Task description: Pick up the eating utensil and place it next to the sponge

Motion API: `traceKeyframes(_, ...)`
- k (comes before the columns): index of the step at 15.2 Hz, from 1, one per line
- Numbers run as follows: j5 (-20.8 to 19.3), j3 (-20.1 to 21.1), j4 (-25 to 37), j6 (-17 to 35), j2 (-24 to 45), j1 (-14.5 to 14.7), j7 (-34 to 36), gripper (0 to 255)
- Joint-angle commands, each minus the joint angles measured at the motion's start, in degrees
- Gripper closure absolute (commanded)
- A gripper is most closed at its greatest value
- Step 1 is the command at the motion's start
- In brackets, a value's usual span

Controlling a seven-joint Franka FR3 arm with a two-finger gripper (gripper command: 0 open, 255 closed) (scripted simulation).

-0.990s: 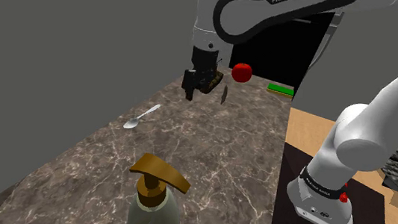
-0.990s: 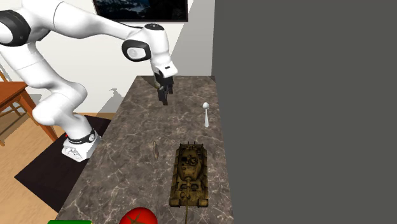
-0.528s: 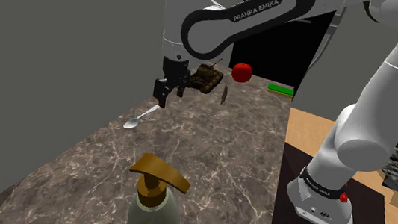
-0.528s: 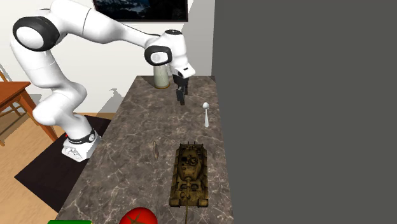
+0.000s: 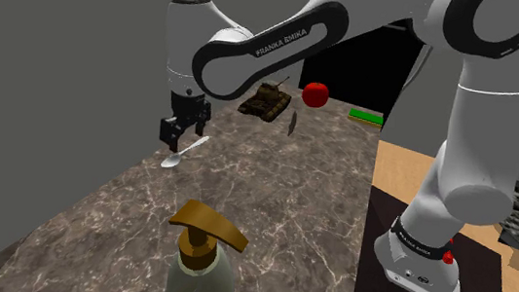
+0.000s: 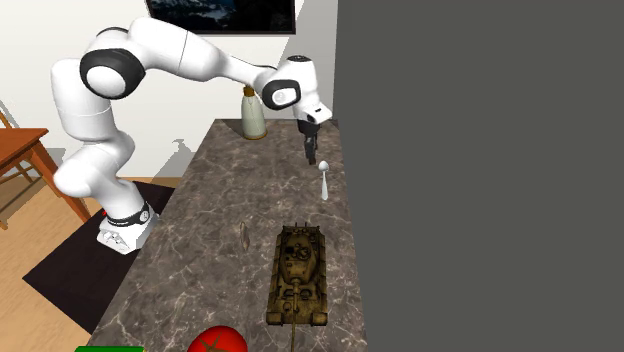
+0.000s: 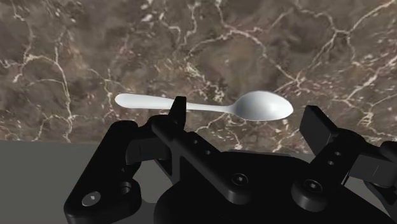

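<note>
Gaping wide, the pincer (image 7: 247,113) hovers above the spoon (image 7: 191,105).

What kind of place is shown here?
Probably a room in a home, perhaps a kitchen: a marble-patterned counter with a soap dispenser and a spoon on it, and a wooden floor beside it.

spoon (image 5: 185,151): one, pale, the single eating utensil on the desk
sponge (image 5: 365,116): one, green
toy tank (image 6: 298,275): one, olive and brown
tomato (image 5: 315,94): one, red
pump bottle (image 5: 202,262): one, with a brown pump head
small dark flat piece (image 6: 245,235): one, its kind cannot be told
desk (image 5: 292,192): one, with a brown marbled top
robot arm (image 6: 180,55): one, white
hand (image 5: 178,134): one, black
fingers (image 7: 318,127): two on that hand
dark floor mat (image 6: 70,270): one
framed picture (image 6: 220,12): one on the wall
</note>
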Motion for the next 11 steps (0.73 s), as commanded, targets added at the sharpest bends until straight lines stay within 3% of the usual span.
traceKeyframes(1, -2.77, -0.40, 4.95, -0.07, 4.84, 1.72, 1.42, 0)
traceKeyframes(4, -5.81, -1.20, 12.27, -1.00, 11.11, 4.47, 2.78, 0)
traceKeyframes(11, -7.13, -2.11, 11.75, 2.57, 14.27, 4.89, 3.54, 0)
